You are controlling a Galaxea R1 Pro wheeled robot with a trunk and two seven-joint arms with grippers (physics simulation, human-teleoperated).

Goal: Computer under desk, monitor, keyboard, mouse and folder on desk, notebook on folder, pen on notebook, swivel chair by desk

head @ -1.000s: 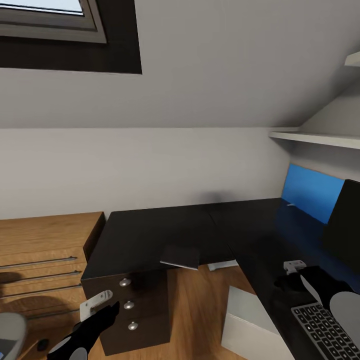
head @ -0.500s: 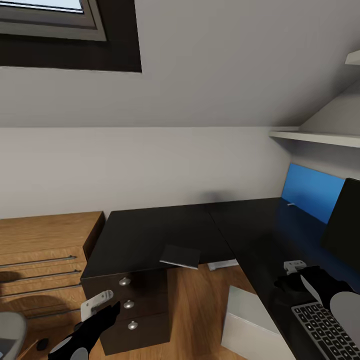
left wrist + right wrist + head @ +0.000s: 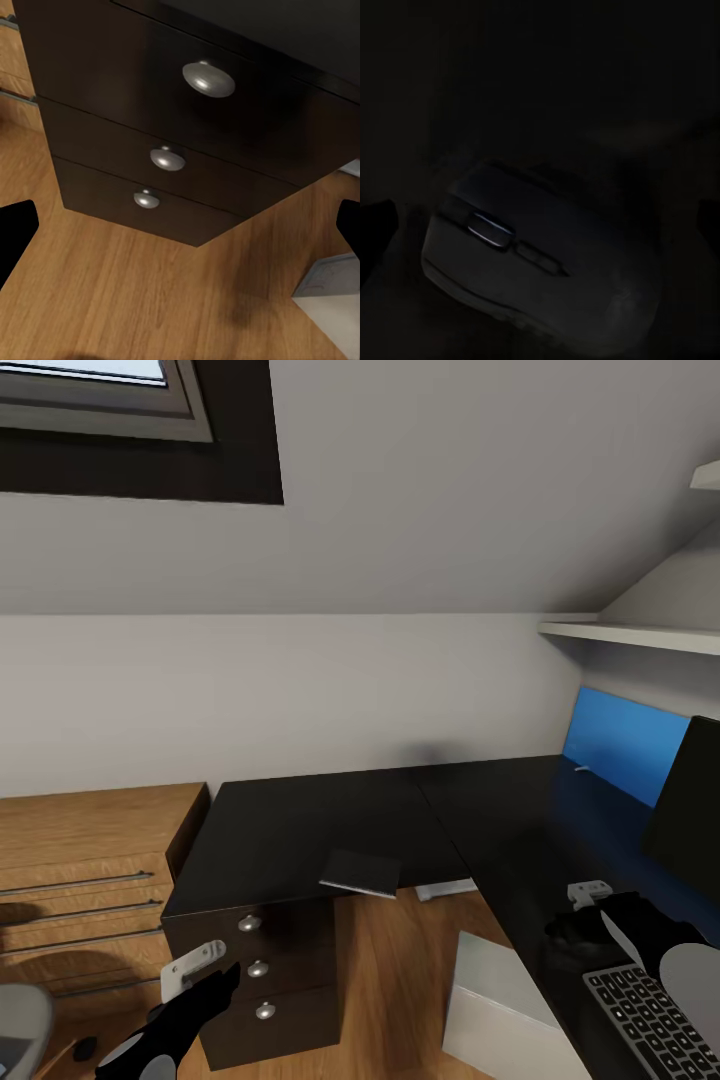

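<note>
Your right gripper (image 3: 578,932) has opened around the mouse (image 3: 536,259) on the desk (image 3: 300,830); left gripper (image 3: 180,225) gapes beside its drawers.

Black L-shaped desk (image 3: 300,825) has three silver-knobbed drawers. A thin grey notebook (image 3: 360,872) sits at its front edge, corner overhanging. Keyboard (image 3: 650,1022) lies flat on the right wing, black mouse (image 3: 536,251) just beyond it, monitor (image 3: 690,805) upright behind. White computer (image 3: 500,1010) sits on the floor under the desk.
</note>
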